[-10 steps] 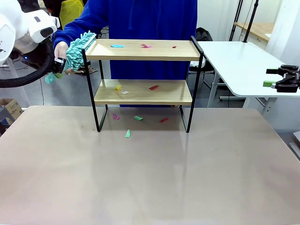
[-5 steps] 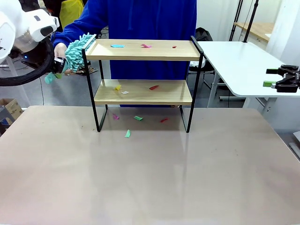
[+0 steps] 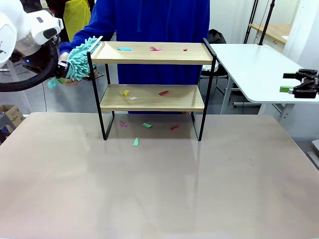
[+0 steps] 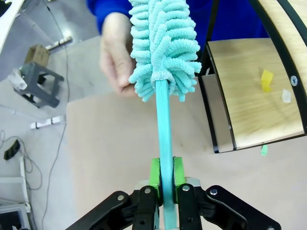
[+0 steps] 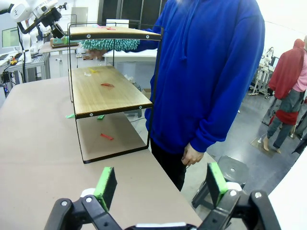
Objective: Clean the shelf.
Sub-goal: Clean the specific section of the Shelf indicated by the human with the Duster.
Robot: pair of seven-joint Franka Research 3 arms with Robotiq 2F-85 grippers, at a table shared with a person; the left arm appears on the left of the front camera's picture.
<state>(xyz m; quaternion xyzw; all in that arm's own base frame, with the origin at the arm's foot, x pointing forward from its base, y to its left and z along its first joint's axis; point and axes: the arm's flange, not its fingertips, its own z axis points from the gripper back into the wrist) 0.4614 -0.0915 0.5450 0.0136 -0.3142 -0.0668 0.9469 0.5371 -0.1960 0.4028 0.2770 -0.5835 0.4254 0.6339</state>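
Note:
The shelf [image 3: 152, 97] stands at the table's far side, with paper scraps on its top board [image 3: 124, 49], on its lower board [image 3: 163, 92] and on the table under it [image 3: 135, 142]. My left gripper [image 3: 61, 70] is shut on the handle [image 4: 163, 143] of a teal fluffy duster [image 3: 79, 56]. The duster's head sits just off the shelf's left end. A person's hand [image 4: 115, 52] holds that head from behind. The shelf's lower board [image 4: 249, 91] lies to the right of the duster. My right gripper [image 3: 295, 83] hangs open far to the right, with its pads [image 5: 106, 184] wide apart and the shelf [image 5: 108, 93] beyond.
The person in a blue hoodie [image 3: 159, 20] stands right behind the shelf. A white side table [image 3: 254, 64] is at the back right. A grey stool [image 4: 41, 84] and cables lie on the floor to the left. The near tabletop [image 3: 159, 189] is bare.
The duster head has shifted slightly left and down, away from the top board's end. The person's hand now sits behind it. The right arm is still.

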